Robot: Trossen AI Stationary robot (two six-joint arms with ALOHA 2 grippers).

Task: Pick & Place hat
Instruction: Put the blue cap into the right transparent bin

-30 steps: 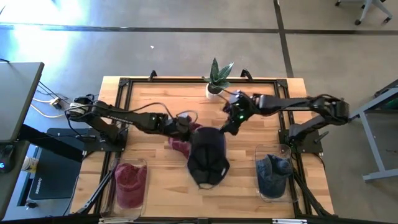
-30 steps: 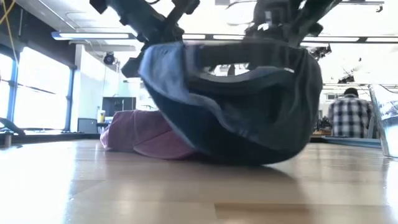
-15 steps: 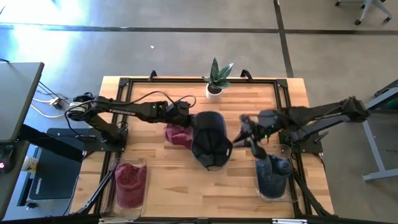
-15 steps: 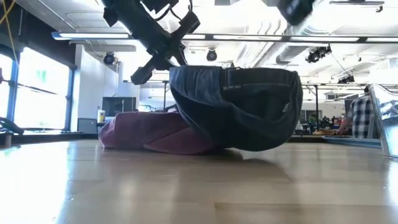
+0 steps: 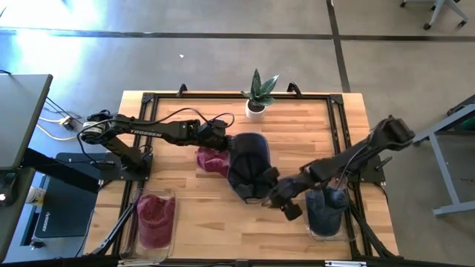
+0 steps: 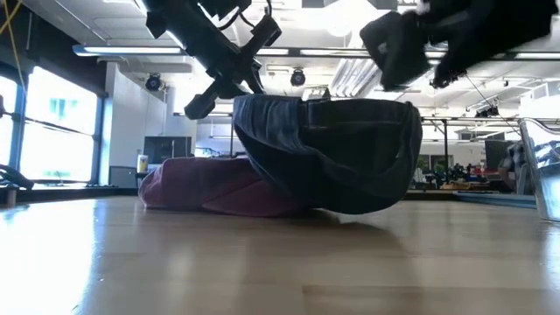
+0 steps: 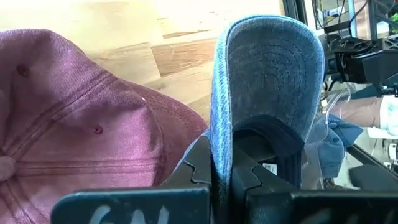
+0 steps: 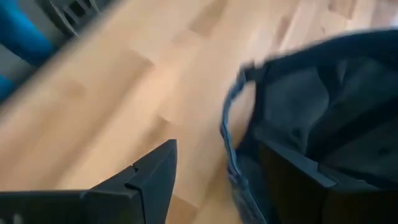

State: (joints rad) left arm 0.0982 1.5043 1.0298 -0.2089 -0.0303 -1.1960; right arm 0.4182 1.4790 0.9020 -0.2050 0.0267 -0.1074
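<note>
Centrally placed: dark navy fabric cap (image 5: 249, 170), near the middle of the light wooden desk (image 5: 293, 133), its lower side hanging just clear of the boards and its upper edge lifted higher, as the low view shows. Left gripper (image 7: 221, 177), reaching in from the left side of the desk, is clamped on the cap's stitched brim, one finger on each face of the cloth. Right gripper (image 8: 214, 180) sits at the cap's near-right edge, fingers spread apart with the cap's rim lying between them; whether they touch the cloth cannot be told.

Adjacent, partly under the navy cap on its left: maroon fabric cap (image 5: 211, 159), flat on the desk.

Front left corner: clear plastic bin (image 5: 154, 219) holding maroon cloth. Front right corner: second clear plastic bin (image 5: 326, 211) holding dark blue cloth, just beside the right gripper.

Far edge, centre: small green potted plant in white pot (image 5: 258, 93).
</note>
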